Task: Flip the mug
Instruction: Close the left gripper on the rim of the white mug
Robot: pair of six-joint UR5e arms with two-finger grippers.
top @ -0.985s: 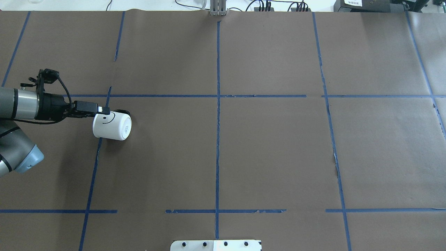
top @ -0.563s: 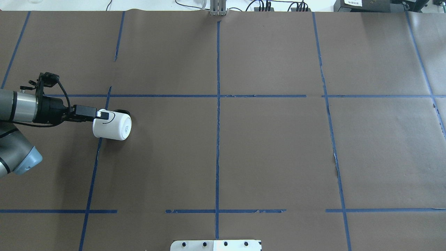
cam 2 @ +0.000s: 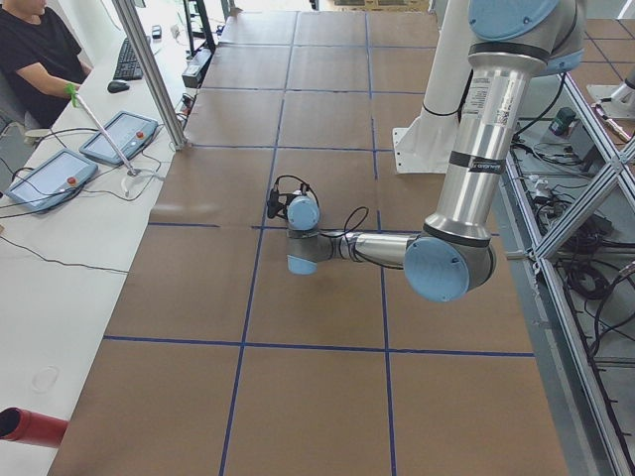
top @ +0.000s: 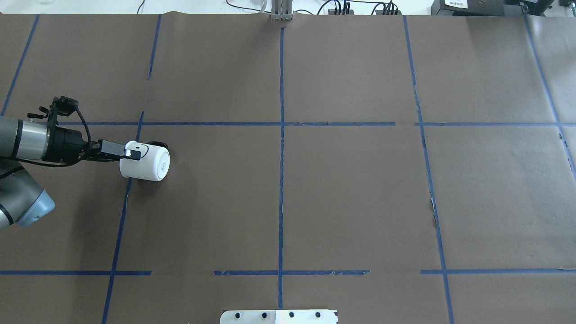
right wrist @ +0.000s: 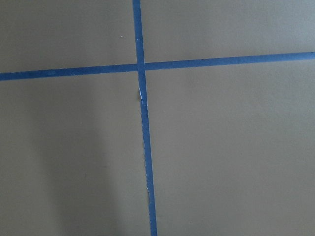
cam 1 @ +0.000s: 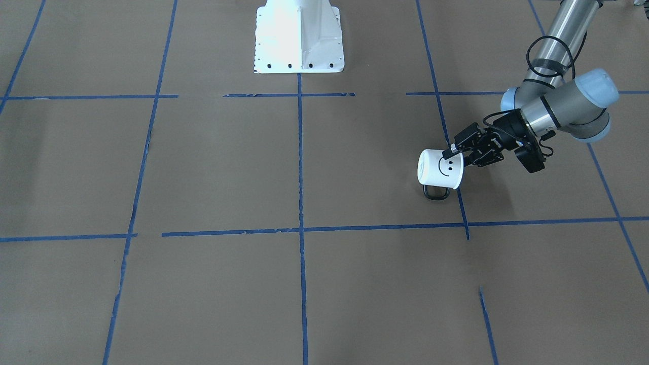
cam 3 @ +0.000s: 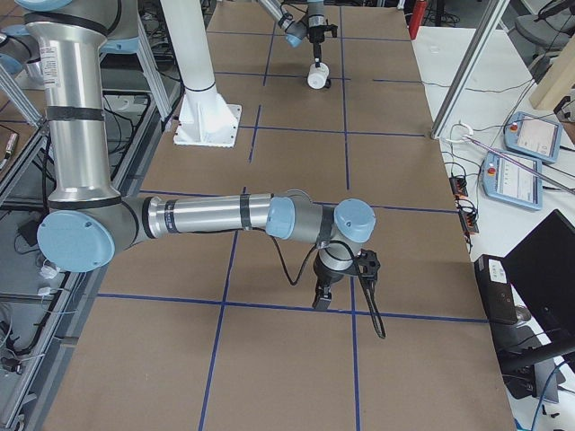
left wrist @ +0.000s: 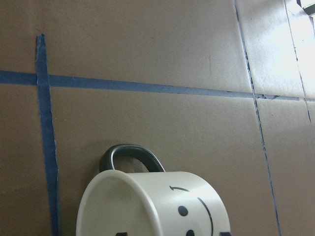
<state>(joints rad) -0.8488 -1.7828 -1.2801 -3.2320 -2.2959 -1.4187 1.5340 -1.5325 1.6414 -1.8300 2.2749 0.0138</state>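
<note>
the mug is lying on its side on the left of the table, handle on the far side, mouth facing the left claw. the claw is reaching one finger over the upper rim; whether it is pinching the wall i cannot tell. grasping seems to be under way. the next move is calling for a firm pinch, then tilting the mug upright.

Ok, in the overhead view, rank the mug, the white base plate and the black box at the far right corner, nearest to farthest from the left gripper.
1. mug, right at the left gripper, on the left side.
2. white base plate, near edge, centre.
3. black box, far right corner.
</note>
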